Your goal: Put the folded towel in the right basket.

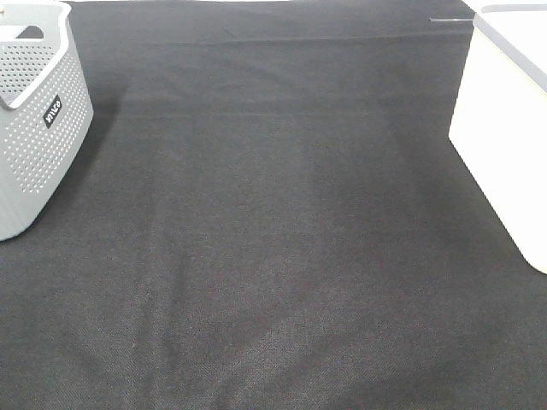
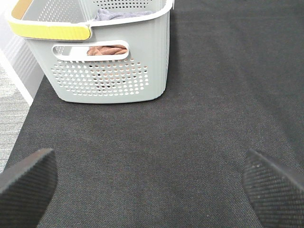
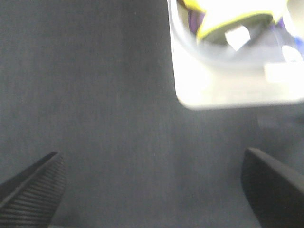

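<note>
No folded towel lies on the black cloth in any view. The right basket [image 1: 504,128] is white and stands at the right edge; in the right wrist view [image 3: 228,85] it is blurred and holds yellow and purple fabric [image 3: 223,21]. The left grey perforated basket [image 1: 38,128] shows in the left wrist view [image 2: 114,80] with a brown cloth [image 2: 107,50] behind its handle slot and a grey cloth [image 2: 118,15] on top. My left gripper [image 2: 151,179] is open and empty over the cloth. My right gripper [image 3: 152,183] is open and empty short of the white basket. Neither gripper shows in the exterior view.
A black cloth [image 1: 273,256] covers the table between the two baskets. The grey basket has a yellow handle [image 2: 52,31]. The table's left edge and a grey floor [image 2: 12,104] show beside the grey basket.
</note>
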